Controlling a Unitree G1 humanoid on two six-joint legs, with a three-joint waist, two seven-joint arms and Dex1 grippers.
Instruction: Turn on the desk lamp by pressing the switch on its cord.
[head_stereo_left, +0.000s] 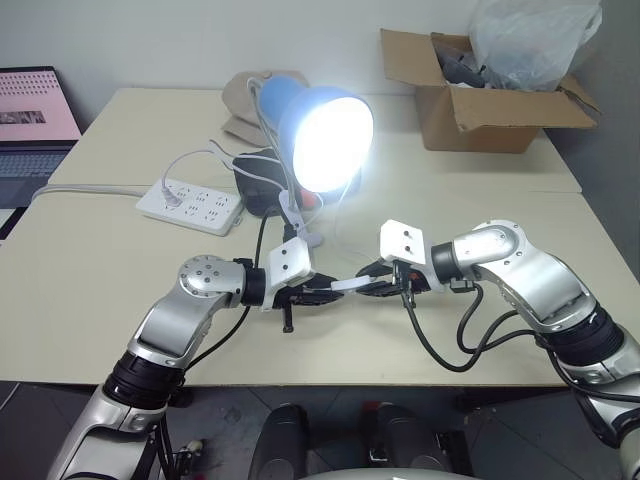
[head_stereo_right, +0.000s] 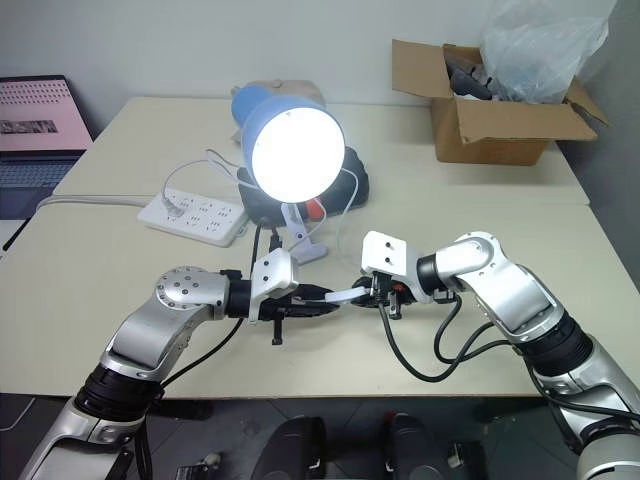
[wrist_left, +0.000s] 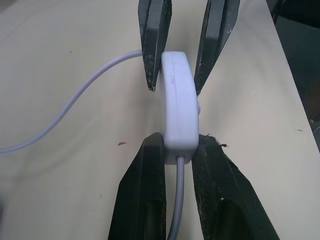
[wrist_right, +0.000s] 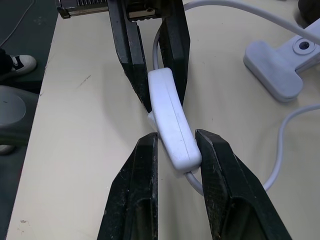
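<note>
Cream table (head_stereo_left: 120, 260), lit desk lamp (head_stereo_left: 325, 135) at its middle, the switch (head_stereo_left: 352, 284) held above the near edge — left gripper (wrist_left: 178, 150) clamped on one end, right gripper (wrist_right: 175, 145) pinching the other.

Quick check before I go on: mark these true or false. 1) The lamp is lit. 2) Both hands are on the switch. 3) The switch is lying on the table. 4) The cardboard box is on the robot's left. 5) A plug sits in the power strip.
1) True: the desk lamp glows.
2) True: the left hand and right hand are shut on the switch.
3) False: it is held above the table.
4) False: the cardboard box is at the far right.
5) True: the power strip holds one.
</note>
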